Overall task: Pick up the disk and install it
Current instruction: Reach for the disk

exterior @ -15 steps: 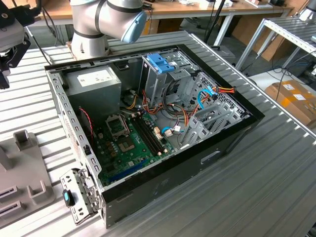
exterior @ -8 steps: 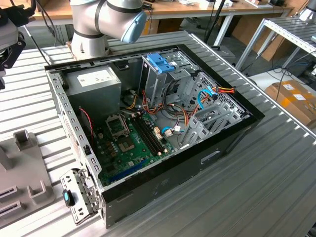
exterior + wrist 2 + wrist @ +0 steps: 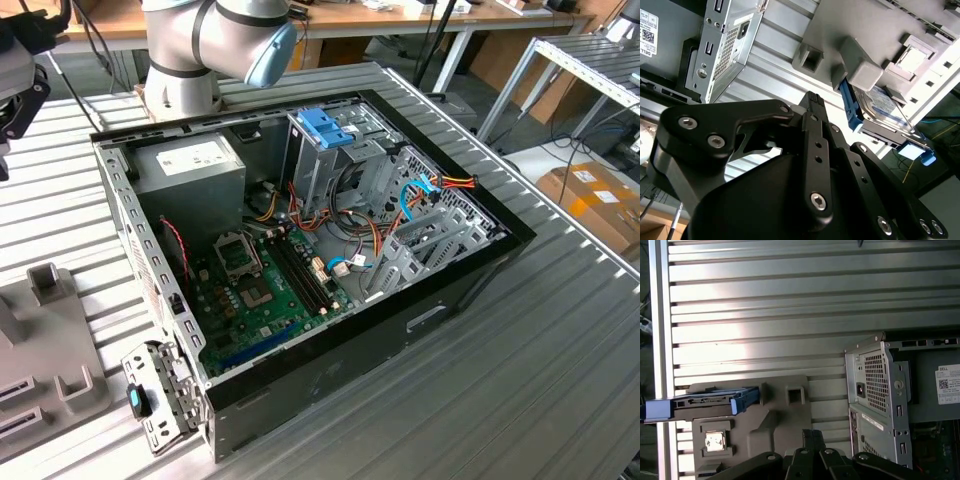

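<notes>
The disk [image 3: 705, 402] stands on edge in a slot of a grey fixture [image 3: 785, 415] on the ribbed table, with light-blue rails along its sides. Its printed label and one blue rail face the second wrist view, where the disk [image 3: 882, 102] leans behind a grey block. My gripper [image 3: 812, 435] hangs above the fixture, apart from the disk, between it and the computer case. Its black fingers [image 3: 812, 115] meet at the middle with nothing between them. In the exterior view the arm's wrist end [image 3: 18, 95] is at the far upper left.
An open computer case [image 3: 450, 290] lies on the table, with a motherboard [image 3: 260, 290], a grey power-supply box [image 3: 190, 165] and a drive cage with a blue latch [image 3: 325, 125]. Its rear corner [image 3: 880, 400] is close to the gripper. A small chip [image 3: 715, 441] sits in the fixture.
</notes>
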`<state>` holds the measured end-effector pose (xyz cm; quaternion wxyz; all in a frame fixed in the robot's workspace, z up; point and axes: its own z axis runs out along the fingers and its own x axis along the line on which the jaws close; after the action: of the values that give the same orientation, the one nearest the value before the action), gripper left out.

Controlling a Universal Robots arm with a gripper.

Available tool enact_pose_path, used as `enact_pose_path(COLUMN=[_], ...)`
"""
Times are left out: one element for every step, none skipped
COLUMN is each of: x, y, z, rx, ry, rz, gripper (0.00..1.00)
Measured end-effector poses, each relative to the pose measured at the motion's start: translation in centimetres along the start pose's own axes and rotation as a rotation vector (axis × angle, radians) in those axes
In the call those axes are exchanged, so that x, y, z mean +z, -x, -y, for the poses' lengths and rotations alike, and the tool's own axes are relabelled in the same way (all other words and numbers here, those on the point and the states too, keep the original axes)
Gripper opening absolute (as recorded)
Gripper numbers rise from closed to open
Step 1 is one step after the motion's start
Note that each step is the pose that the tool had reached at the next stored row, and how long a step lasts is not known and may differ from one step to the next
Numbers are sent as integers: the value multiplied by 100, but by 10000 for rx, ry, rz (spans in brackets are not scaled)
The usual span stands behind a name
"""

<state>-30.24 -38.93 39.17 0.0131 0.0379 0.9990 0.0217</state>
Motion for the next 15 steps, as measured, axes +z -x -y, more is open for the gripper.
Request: enact_pose_path(x=[0, 0, 0, 0, 0, 0, 0, 0, 0, 0, 0, 0, -1, 0, -1], y=[-2, -4, -5, -6, -8, -9, -12, -14, -17, -18, -19, -20, -23, -23, -24], z=[0, 0, 0, 0, 0, 1, 1, 1, 1, 1, 1, 1, 2, 2, 2], rx=[0, 0, 0, 0, 0, 0, 0, 0, 0, 0, 0, 0, 0, 0, 0], ry=[0, 0, 0, 0, 1, 0, 0, 0, 0, 0, 0, 0, 0, 0, 0], rz=[0, 0, 0, 0, 1, 0, 0, 0, 0, 0, 0, 0, 0, 0, 0], gripper=[11, 11, 11, 11, 11, 11, 11, 11, 11, 11, 11, 11, 11, 11, 11])
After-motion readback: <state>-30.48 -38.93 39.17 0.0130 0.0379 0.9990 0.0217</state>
